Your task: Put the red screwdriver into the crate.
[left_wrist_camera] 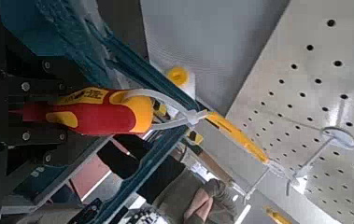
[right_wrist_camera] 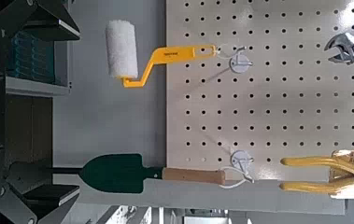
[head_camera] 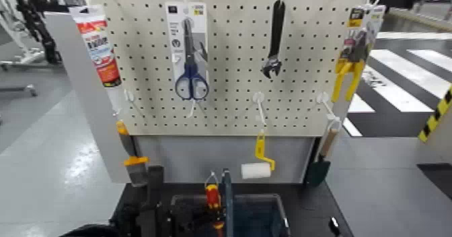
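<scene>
We see red-and-yellow screwdriver (head_camera: 213, 196) upright, over crate (head_camera: 261, 216), just beside divider handle (head_camera: 228, 202), which stands at 3 o'clock from it. Our left gripper (left_wrist_camera: 42, 114) starting to open around screwdriver, hanging loop at top end. Around it: mini paint roller (head_camera: 256, 170) at 2 o'clock, orange-handled scraper (head_camera: 137, 169) at 10, blue-handled scissors (head_camera: 192, 78) near 12, adjustable wrench (head_camera: 273, 44) at 1. Our right gripper (right_wrist_camera: 55, 110) empty, jaws wide apart, facing roller and green trowel (right_wrist_camera: 114, 174).

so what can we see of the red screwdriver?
The red screwdriver has a glossy, plastic-looking handle with yellow-orange bands and lettering, a pale loop at its butt and a thin reddish shaft. The left gripper is starting to open around it. It hangs about upright, butt up, beside the crate's divider. Tip not clearly visible.
</scene>
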